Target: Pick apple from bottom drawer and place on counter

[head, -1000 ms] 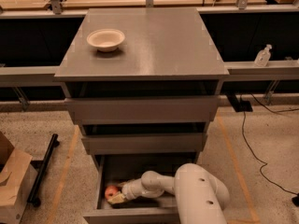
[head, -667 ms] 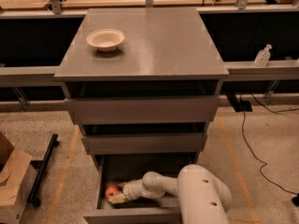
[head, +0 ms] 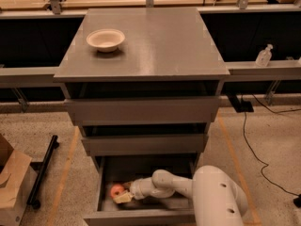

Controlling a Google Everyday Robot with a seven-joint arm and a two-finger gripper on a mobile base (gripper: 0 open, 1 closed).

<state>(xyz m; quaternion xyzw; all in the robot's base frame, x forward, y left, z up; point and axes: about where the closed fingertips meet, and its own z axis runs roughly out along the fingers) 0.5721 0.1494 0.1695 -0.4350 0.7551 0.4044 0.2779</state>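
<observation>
Grey desk (head: 155, 41) atop the drawer unit, camera view, carrying a white bowl (head: 106, 39) near its left rear corner; bottom drawer (head: 141, 216) stands open; apple (head: 116, 190) lies inside at left; hand (head: 123, 197) reaches in against the apple; whether it grips cannot be told.

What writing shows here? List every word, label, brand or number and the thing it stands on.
None can be read.
Small clear plastic bottle at far right: any label is too small to read.
The gripper, down in the open bottom grey drawer beside the small red-orange apple, shows no marking.
</observation>
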